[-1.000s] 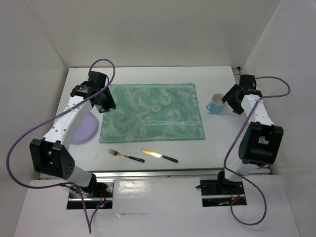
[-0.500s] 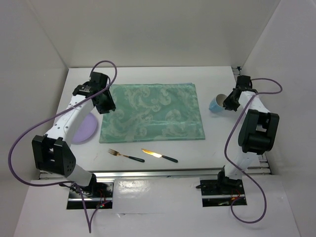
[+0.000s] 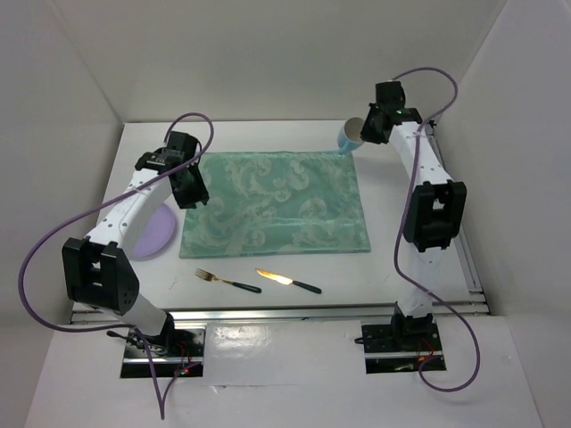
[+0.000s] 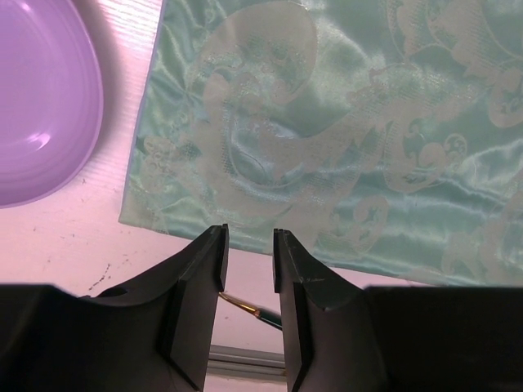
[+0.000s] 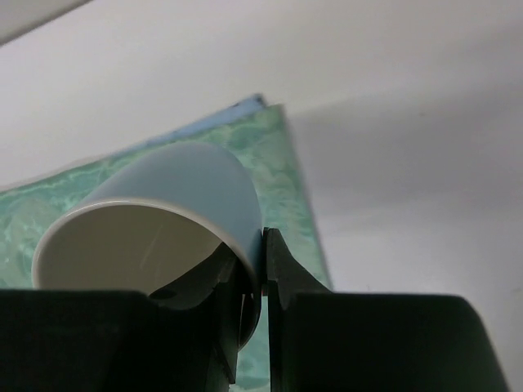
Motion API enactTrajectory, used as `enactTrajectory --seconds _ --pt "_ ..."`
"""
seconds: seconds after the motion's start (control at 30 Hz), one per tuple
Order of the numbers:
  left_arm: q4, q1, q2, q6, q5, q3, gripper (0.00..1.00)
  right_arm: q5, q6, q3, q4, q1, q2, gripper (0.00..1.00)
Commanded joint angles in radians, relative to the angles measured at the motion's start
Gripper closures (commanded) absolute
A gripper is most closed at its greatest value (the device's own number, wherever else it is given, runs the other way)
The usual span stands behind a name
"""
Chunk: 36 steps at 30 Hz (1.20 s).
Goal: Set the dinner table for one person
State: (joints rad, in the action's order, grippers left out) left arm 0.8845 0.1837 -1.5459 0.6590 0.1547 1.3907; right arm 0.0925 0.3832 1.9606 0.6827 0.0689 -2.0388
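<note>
The white, flat table (image 3: 268,134) fills the booth floor, with a metal rail along its near edge. The cloth (image 3: 277,203) lies mid-table, the plate (image 3: 153,234) beside its left edge. The right gripper (image 5: 263,269) pinches the wall of the tilted cup (image 5: 163,212) above the cloth's far right corner. I judge this to be cup placement; the next move calls for righting and lowering it. The left gripper (image 4: 250,261) hovers slightly parted, empty.

Large plain white dinner table (image 3: 268,135), flat rectangular top, lying level, metal rail (image 3: 294,314) along its near edge
</note>
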Motion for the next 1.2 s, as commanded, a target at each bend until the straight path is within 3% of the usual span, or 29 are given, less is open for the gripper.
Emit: enactTrajectory --seconds 0.0,0.17,0.5,0.77,0.93,1.03,1.07,1.1,1.17 --pt "0.021 -0.013 0.026 0.01 0.032 0.024 0.54 0.025 0.003 0.125 0.083 0.038 -0.09 1.0" --pt "-0.012 -0.076 0.107 0.034 0.007 -0.062 0.52 0.064 0.039 0.213 0.115 0.072 -0.17 1.0" --pt "0.001 -0.161 0.118 -0.002 -0.012 -0.102 0.52 0.125 0.048 0.314 0.175 0.104 -0.265 1.0" --pt "0.021 -0.268 0.121 0.017 -0.029 -0.14 0.33 0.099 0.039 0.336 0.166 0.095 -0.319 0.94" --pt "0.042 -0.343 0.151 0.027 -0.038 -0.15 0.31 0.078 0.039 0.336 0.156 0.095 -0.328 0.93" --pt "0.042 -0.395 0.173 0.037 -0.062 -0.159 0.31 0.059 0.039 0.336 0.146 0.095 -0.328 0.76" --pt "0.042 -0.411 0.173 0.037 -0.072 -0.171 0.31 0.059 0.03 0.336 0.146 0.095 -0.328 0.65" --pt "0.042 -0.426 0.173 0.037 -0.081 -0.171 0.31 0.049 0.029 0.336 0.137 0.095 -0.328 0.45" --pt "0.051 -0.47 0.173 0.037 -0.09 -0.194 0.3 0.049 0.029 0.336 0.136 0.095 -0.319 0.31"
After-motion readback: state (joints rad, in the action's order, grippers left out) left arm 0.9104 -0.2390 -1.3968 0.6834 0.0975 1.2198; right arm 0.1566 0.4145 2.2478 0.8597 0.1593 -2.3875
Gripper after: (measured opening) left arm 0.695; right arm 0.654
